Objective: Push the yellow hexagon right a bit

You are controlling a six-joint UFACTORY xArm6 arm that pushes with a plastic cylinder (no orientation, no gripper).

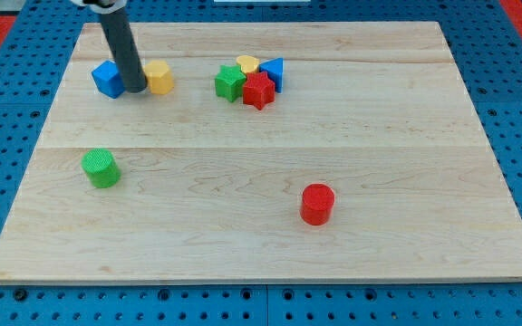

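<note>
The yellow hexagon (159, 77) lies at the upper left of the wooden board (261, 244). My tip (135, 89) stands right against the hexagon's left side, between it and a blue block (108, 79) on the tip's left. The dark rod rises from the tip toward the view's top and hides part of the blue block's right edge.
A cluster sits at the top middle: a green star (230, 83), a red star (258, 91), a yellow block (247, 64) and a blue triangle (273, 72). A green cylinder (101, 167) stands at the left. A red cylinder (317, 203) stands at the lower right.
</note>
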